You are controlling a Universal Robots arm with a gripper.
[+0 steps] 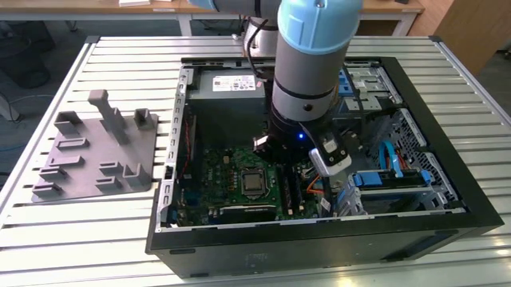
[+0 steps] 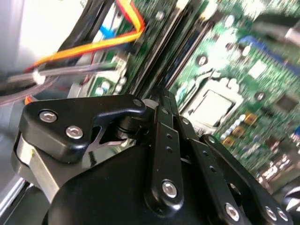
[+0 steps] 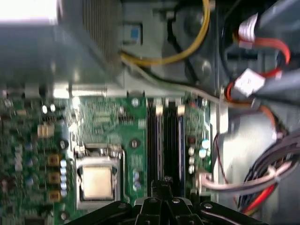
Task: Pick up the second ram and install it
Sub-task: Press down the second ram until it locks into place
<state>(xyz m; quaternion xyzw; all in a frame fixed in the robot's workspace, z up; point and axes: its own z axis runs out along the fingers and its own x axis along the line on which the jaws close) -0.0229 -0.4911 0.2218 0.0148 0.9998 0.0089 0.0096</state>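
**Arm inside the open case, gripper at the memory slots**

Over the green motherboard (image 1: 231, 173) inside the open computer case (image 1: 447, 149) I have the arm (image 1: 307, 66) reaching down, its wrist low in the middle of the chassis.

Items as I log them:

- Gripper (image 3: 161, 187): in both wrist views its black linkages converge just above the memory slots (image 3: 164, 140). In the second wrist view the gripper (image 2: 165, 101) has its fingers drawn close together into a narrow tip. I cannot tell whether anything is pinched between them.
- Second ram: I cannot pick it out with certainty. The first wrist view shows dark parallel slots with long dark strips in them directly under the fingertips; whether one of those strips is the stick, seated or not, I cannot tell.
- Processor socket (image 3: 96, 180): square metal frame, just beside the slots on the board; also in the second wrist view (image 2: 208, 108).
- Cables: yellow and orange leads (image 2: 89, 44) near the slot ends; red and white bundle (image 3: 253, 79) off the board's edge.
- Grey fixture plate (image 1: 92, 152): on the slatted table (image 1: 64, 239), toward the exterior view's left of the case, well apart from the gripper. Its upright blocks hold nothing I can make out.
- Blue drive cables (image 1: 391, 158): in the bay toward the exterior view's right.
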